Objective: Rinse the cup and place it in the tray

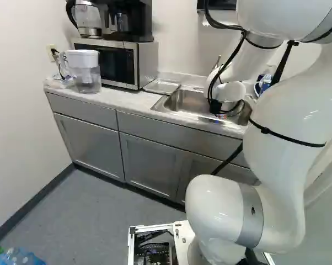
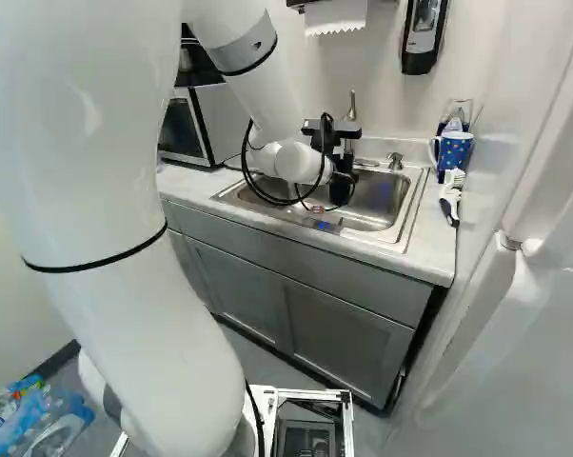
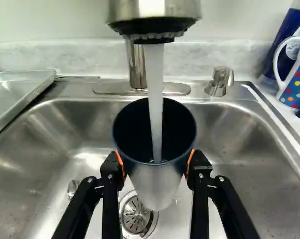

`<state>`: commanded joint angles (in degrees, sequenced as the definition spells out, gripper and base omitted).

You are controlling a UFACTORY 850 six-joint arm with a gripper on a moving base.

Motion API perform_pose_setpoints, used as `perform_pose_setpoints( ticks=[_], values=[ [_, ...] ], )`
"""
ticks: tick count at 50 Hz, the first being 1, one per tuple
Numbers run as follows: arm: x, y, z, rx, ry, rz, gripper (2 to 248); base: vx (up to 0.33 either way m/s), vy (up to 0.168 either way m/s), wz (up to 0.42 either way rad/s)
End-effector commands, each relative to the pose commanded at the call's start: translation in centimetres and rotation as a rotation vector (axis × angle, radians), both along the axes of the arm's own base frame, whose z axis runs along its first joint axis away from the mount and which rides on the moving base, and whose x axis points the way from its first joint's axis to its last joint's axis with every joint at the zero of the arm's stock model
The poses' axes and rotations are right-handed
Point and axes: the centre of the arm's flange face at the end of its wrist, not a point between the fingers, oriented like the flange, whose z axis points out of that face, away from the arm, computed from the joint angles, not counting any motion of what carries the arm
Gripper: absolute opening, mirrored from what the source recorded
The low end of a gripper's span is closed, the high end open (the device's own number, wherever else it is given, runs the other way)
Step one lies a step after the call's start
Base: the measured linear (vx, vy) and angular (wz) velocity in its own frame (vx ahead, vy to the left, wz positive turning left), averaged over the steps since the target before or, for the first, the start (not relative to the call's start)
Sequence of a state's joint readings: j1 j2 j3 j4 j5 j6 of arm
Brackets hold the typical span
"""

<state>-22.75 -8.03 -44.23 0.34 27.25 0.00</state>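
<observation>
At the sink, my gripper (image 2: 342, 183) reaches down over the basin in the right base view. The wrist view shows the gripper (image 3: 156, 165) shut on the cup (image 3: 155, 186), an orange pad against each side. The cup has a dark inside and a greyish lower wall, and its mouth faces up. Water (image 3: 154, 94) runs from the faucet (image 3: 154, 15) into the cup. Beside the sink lies the shallow metal tray (image 1: 161, 86), its near part also visible in the wrist view.
Below the cup is the sink basin (image 3: 239, 199) with its drain (image 3: 135, 214). A dotted blue mug (image 2: 451, 154) and a brush (image 2: 450, 195) are on the counter right of the sink. A microwave (image 1: 119, 63) and a water pitcher (image 1: 87, 74) stand beyond the tray.
</observation>
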Motion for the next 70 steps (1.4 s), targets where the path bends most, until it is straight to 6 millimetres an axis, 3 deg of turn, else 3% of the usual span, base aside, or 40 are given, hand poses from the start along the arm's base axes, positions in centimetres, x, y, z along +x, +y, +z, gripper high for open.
perform_pose_setpoints(
  ticks=[70],
  values=[
    [0.00, 0.00, 0.00, 0.000, 0.000, 0.000, 126, 0.000, 0.000, 0.000]
  ],
)
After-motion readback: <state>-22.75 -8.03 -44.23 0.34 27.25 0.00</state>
